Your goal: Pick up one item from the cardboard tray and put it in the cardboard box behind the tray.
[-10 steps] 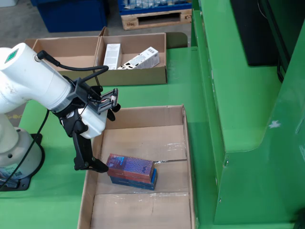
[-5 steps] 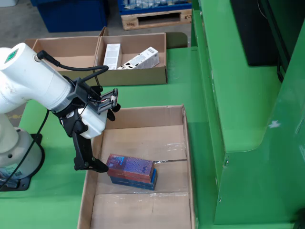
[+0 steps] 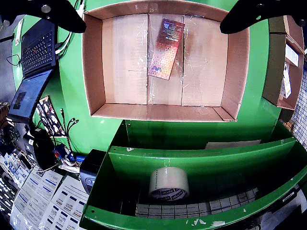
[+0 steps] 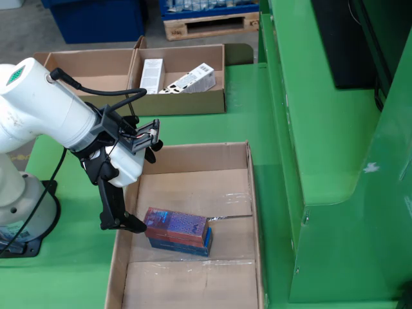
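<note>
A red patterned box (image 4: 175, 223) lies on top of a blue one (image 4: 183, 244) in the cardboard tray (image 4: 193, 283). From above, in the wrist view, only the red box (image 3: 166, 48) shows, on the tray floor (image 3: 124, 72). My gripper (image 4: 145, 187) hangs at the tray's left wall, open wide. Its lower fingertip (image 4: 134, 224) is just beside the left end of the stack; touching or not is unclear. In the wrist view the gripper (image 3: 153, 24) straddles the tray, with black fingers (image 3: 62, 14) in both top corners. Behind the tray stands the cardboard box (image 4: 180, 103) with white cartons (image 4: 152, 74).
A second open cardboard box (image 4: 90, 71) sits left of the far one. A tall green shelf unit (image 4: 322, 161) walls the tray's right side. The arm's base (image 4: 26, 212) stands left of the tray. The wrist view shows a tape roll (image 3: 168, 183) and a laptop (image 3: 33, 62).
</note>
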Controlling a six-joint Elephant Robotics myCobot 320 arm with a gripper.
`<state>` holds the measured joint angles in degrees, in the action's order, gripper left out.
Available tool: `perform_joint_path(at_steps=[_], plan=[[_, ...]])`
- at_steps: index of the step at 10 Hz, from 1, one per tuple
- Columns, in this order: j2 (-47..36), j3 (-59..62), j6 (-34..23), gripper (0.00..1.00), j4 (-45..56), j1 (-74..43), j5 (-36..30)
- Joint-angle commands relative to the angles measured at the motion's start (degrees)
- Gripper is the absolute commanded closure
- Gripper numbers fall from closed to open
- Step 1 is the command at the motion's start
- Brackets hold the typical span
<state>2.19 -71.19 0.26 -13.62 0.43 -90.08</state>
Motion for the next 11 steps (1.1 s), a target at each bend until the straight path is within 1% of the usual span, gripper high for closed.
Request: perform_joint_path(at_steps=[1,5,6,7,8,9,11], plan=[[-0.96,1.59,0.00,0.00,-0.70,0.00,0.00],[-0.96,1.59,0.00,0.00,-0.70,0.00,0.00],[0.67,2.89,-0.45,0.00,-0.77,-0.67,-0.52],[2.76,5.21,1.09,0.00,-0.44,-0.68,0.32],[2.76,5.21,1.09,0.00,-0.44,-0.68,0.32],[10.65,14.36,-1.49,0.00,1.46,-3.22,-2.56],[11.87,16.60,-0.94,0.00,1.19,-2.93,-1.32]])
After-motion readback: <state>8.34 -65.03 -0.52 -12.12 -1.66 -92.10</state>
